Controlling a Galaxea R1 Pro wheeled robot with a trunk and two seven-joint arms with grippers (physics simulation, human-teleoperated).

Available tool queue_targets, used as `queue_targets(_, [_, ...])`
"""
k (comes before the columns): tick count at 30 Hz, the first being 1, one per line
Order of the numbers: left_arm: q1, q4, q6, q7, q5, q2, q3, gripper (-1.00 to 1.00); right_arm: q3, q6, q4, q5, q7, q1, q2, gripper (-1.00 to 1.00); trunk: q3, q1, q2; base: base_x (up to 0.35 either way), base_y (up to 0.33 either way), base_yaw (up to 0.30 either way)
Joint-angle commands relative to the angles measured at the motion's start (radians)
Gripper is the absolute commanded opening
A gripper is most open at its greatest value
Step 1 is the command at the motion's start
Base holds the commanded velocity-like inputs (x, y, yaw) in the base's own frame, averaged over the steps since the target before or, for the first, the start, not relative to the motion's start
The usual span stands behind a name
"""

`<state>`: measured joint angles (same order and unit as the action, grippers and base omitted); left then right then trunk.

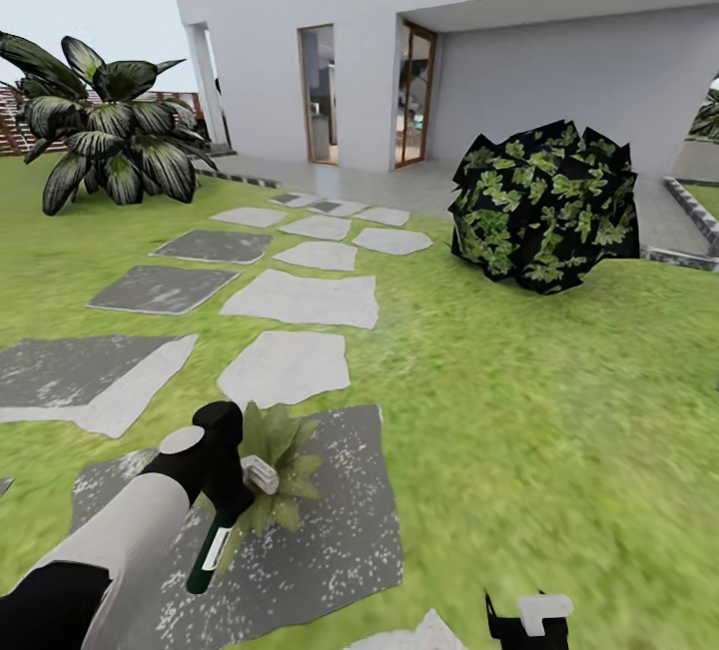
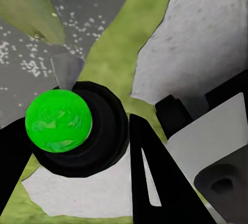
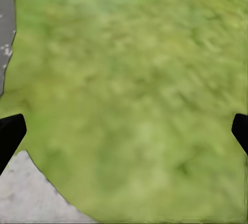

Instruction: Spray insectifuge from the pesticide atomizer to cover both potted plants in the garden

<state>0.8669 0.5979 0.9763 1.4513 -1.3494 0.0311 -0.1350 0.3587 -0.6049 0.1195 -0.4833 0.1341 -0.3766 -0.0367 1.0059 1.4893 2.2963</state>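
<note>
On the lawn before a white house [image 1: 449, 41], your left gripper [image 1: 228, 500] hangs low over a dark speckled stepping stone [image 1: 340, 540], its fingers closed around the pesticide atomizer [image 1: 212, 552]. From the head camera the slim dark green bottle slants down and away from the gripper, white label strip showing, its pale trigger head up beside the black fingers. Just behind it on the same stone sits a potted plant [image 1: 285, 465] — a small rosette of broad pointed green leaves, partly hidden by your wrist; its pot cannot be made out.

Your left wrist camera looks along the bottle: a bright green round end [image 2: 58, 121] ringed in black, with a black finger [image 2: 155, 177] on one side and another dark edge on the other. Beyond it lie grass, pale paving and one broad leaf [image 2: 33, 10] over the speckled stone.

Your right gripper [image 1: 529, 622] shows at the bottom edge of the head view, over grass. Its wrist camera shows the two dark fingertips [image 3: 10, 133] at opposite borders — spread wide, nothing between them, blurred green lawn below.

Farther off, pale and dark stepping stones [image 1: 300, 299] lead toward the doorway. A large dark-leaved plant [image 1: 115, 131] stands at far left before a brown slatted fence [image 1: 15, 126], and a dark angular bush [image 1: 544, 206] sits at right.
</note>
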Motion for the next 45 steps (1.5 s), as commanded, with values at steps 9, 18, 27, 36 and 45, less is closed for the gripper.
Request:
queue_targets(9, [-0.003, -0.001, 0.011, -0.048, -0.006, 0.004, 0.0, -1.0, 0.003, -0.003, -0.001, -0.017, 0.005, -0.001, -0.002, 1.0, 0.001, -0.001, 0.0, -0.05, -0.042, 0.013])
queue_targets(18, [0.001, 0.015, 0.017, -0.061, 0.003, -0.006, 0.011, -1.0, 0.003, -0.003, -0.001, -0.015, 0.006, -0.001, -0.002, 1.0, 0.001, -0.001, 0.0, 0.0, 0.0, 0.0])
queue_targets(27, [0.007, 0.016, 0.018, -0.061, 0.006, 0.029, 0.021, -1.0, 0.003, -0.003, -0.001, -0.015, 0.006, -0.001, -0.002, 1.0, 0.001, -0.001, 0.0, 0.0, 0.0, 0.0])
queue_targets(36, [0.002, 0.017, 0.018, -0.061, 0.007, 0.03, 0.047, -1.0, 0.003, -0.003, -0.001, -0.016, 0.006, -0.001, -0.002, 1.0, 0.001, -0.001, 0.0, 0.0, 0.017, 0.0])
queue_targets(45, [0.0, 0.015, 0.017, -0.085, 0.002, 0.039, 0.042, -1.0, 0.003, -0.003, -0.001, -0.016, 0.006, -0.001, -0.002, 1.0, 0.001, -0.001, 0.0, 0.0, 0.221, 0.0])
